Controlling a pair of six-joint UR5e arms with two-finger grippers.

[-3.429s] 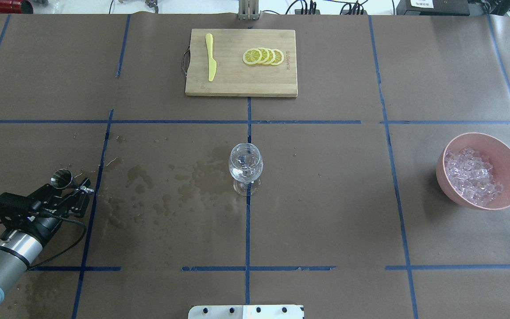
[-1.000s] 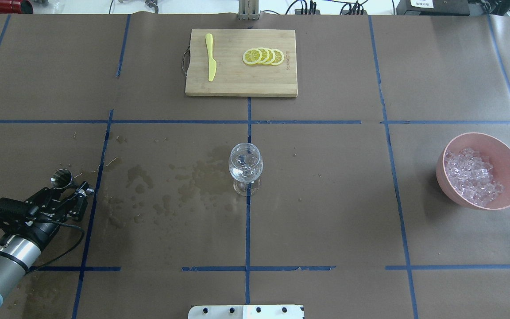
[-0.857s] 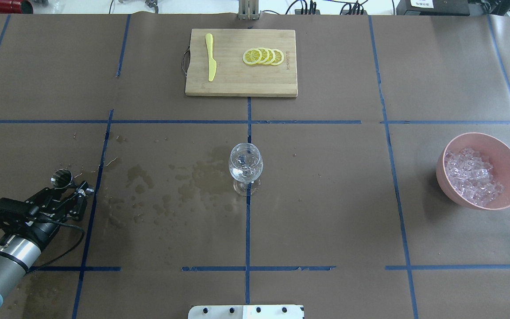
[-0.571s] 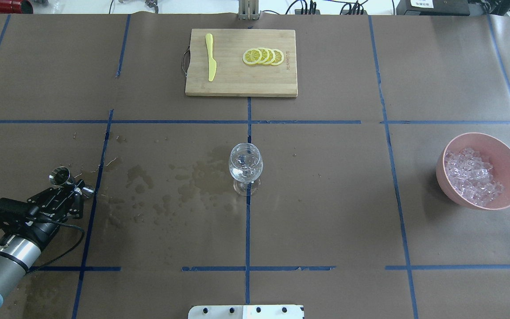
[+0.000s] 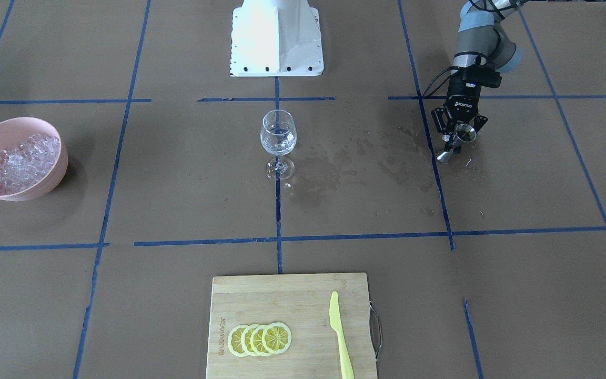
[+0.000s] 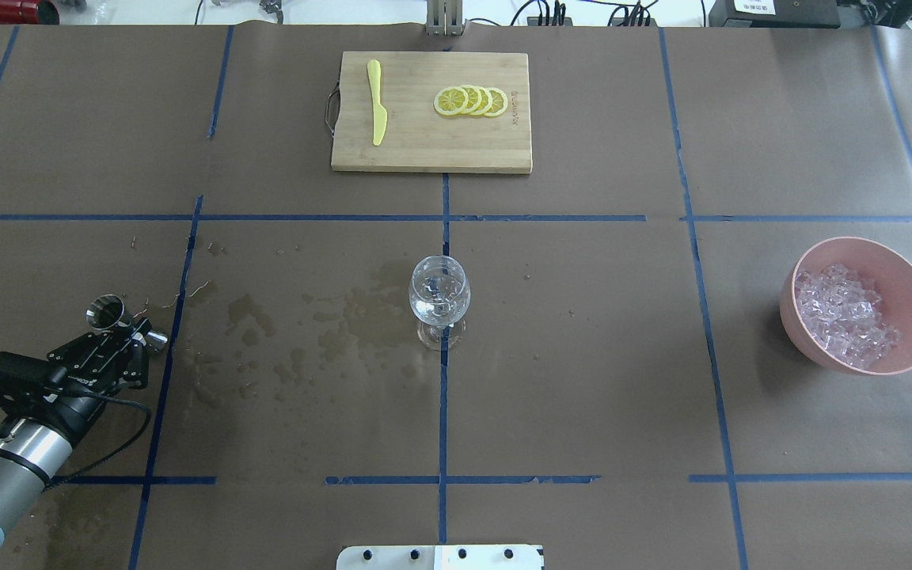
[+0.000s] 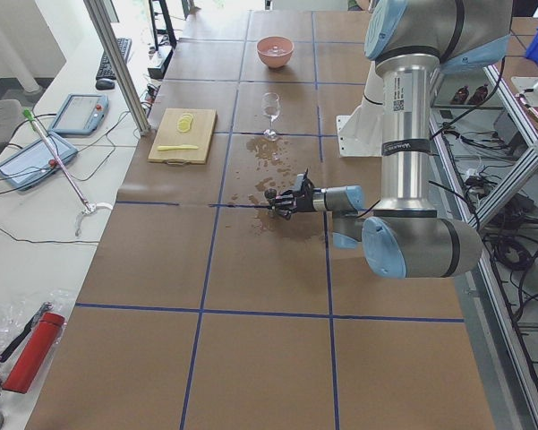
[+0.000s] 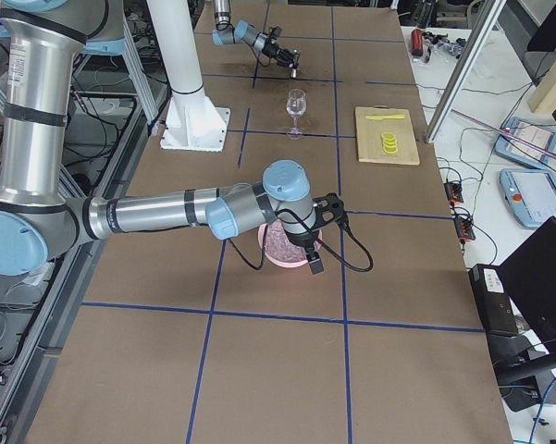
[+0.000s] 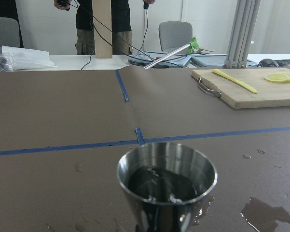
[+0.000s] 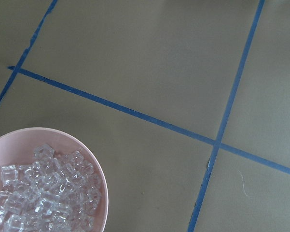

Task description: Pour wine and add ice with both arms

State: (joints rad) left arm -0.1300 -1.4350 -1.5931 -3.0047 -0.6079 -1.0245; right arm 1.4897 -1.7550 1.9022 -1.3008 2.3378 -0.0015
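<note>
My left gripper (image 6: pixel 133 331) is shut on the waist of a steel jigger (image 6: pixel 106 312) and holds it tilted just above the table at the near left; both also show in the front view, gripper (image 5: pixel 458 138) and jigger (image 5: pixel 464 133). In the left wrist view the jigger's cup (image 9: pixel 166 176) holds a pool of clear wine. The stemmed glass (image 6: pixel 439 299) stands upright at the table's middle. A pink bowl (image 6: pixel 868 245) at the right holds the ice (image 6: pixel 844 317). My right gripper (image 8: pixel 315 261) hangs over that bowl; I cannot tell whether it is open. The right wrist view shows the ice (image 10: pixel 38 198) at lower left.
A bamboo cutting board (image 6: pixel 424 150) with a yellow knife (image 6: pixel 377 103) and lemon slices (image 6: pixel 472 100) lies at the far middle. Dark wet stains (image 6: pixel 305 324) spread over the brown paper between the jigger and the glass.
My left gripper has closed further, so the jigger now leans and its lower small cup shows. Glass and bowl have not moved.
</note>
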